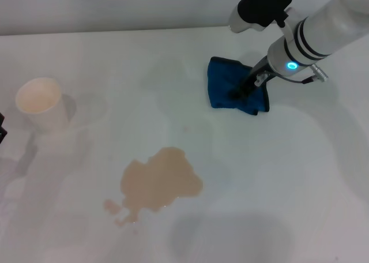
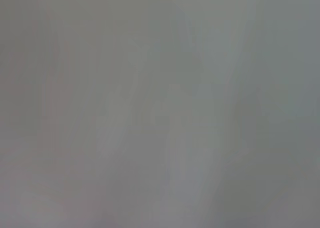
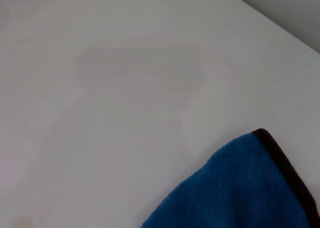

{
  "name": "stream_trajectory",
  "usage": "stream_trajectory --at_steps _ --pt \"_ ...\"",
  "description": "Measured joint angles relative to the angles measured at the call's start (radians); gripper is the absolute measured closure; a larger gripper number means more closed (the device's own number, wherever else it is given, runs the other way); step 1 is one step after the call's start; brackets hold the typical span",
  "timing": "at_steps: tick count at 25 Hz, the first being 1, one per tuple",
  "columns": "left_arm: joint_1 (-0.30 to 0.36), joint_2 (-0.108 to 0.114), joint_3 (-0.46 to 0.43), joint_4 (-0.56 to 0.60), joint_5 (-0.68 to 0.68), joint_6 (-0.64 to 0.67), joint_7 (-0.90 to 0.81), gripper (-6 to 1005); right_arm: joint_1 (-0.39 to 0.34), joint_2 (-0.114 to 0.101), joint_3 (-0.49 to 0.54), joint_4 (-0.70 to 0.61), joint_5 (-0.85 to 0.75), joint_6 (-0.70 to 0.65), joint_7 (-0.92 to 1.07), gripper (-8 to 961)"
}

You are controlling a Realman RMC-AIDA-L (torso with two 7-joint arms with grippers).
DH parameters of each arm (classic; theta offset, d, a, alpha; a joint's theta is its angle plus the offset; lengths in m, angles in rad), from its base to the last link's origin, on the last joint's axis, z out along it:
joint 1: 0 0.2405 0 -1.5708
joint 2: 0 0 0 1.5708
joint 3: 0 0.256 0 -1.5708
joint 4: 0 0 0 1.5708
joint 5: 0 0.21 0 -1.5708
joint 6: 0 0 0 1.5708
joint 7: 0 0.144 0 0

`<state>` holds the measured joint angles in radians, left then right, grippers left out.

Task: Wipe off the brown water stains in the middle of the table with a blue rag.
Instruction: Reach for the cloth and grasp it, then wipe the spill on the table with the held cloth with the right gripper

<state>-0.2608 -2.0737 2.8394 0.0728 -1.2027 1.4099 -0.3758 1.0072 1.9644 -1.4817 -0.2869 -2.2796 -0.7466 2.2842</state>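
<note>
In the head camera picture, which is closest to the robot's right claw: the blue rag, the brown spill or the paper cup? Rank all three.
From the right gripper:
1. blue rag, right under it.
2. brown water stains, mid-table, toward the robot.
3. paper cup, far on the left.

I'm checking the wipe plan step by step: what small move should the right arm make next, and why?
Probably lift the blue rag slightly and carry it toward the brown water stains. The right gripper is down on the rag at the far right of the table, while the stain lies untouched nearer the robot, well apart from the rag.
</note>
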Motion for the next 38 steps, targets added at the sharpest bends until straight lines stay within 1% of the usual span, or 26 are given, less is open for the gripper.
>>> stream_trajectory --at_steps 13,20,24,27,28,31,34,36,38 --pt "0.004 0.001 0.0 -0.014 0.0 0.004 0.0 106 0.0 0.004 0.007 -0.006 0.002 -0.038 0.0 697" --pt "0.003 0.001 0.0 -0.015 0.0 0.007 -0.001 106 0.0 0.004 0.013 -0.013 -0.002 -0.061 0.0 792" --pt "0.002 0.001 -0.004 -0.021 -0.001 0.009 -0.004 106 -0.022 0.01 0.014 -0.066 0.001 -0.09 -0.001 801" --pt "0.0 0.001 -0.006 -0.028 -0.002 0.009 -0.009 106 -0.066 0.015 0.014 -0.152 -0.003 -0.124 -0.004 808" --pt "-0.001 0.001 -0.006 -0.027 -0.003 0.009 -0.009 106 -0.096 0.019 0.013 -0.207 -0.005 -0.152 -0.007 810" --pt "-0.006 -0.001 -0.007 -0.022 -0.005 0.009 -0.01 106 -0.114 0.024 0.01 -0.239 -0.006 -0.181 -0.009 813" --pt "-0.017 -0.003 -0.008 -0.023 -0.01 0.004 -0.01 106 -0.133 0.04 0.002 -0.256 -0.007 -0.237 -0.017 815" --pt "-0.022 -0.003 -0.009 -0.021 -0.015 0.003 -0.01 106 -0.14 0.041 0.001 -0.263 -0.006 -0.25 -0.021 816" --pt "-0.026 -0.003 -0.009 -0.02 -0.023 0.002 -0.01 106 -0.164 0.046 -0.007 -0.29 0.002 -0.269 -0.034 816"
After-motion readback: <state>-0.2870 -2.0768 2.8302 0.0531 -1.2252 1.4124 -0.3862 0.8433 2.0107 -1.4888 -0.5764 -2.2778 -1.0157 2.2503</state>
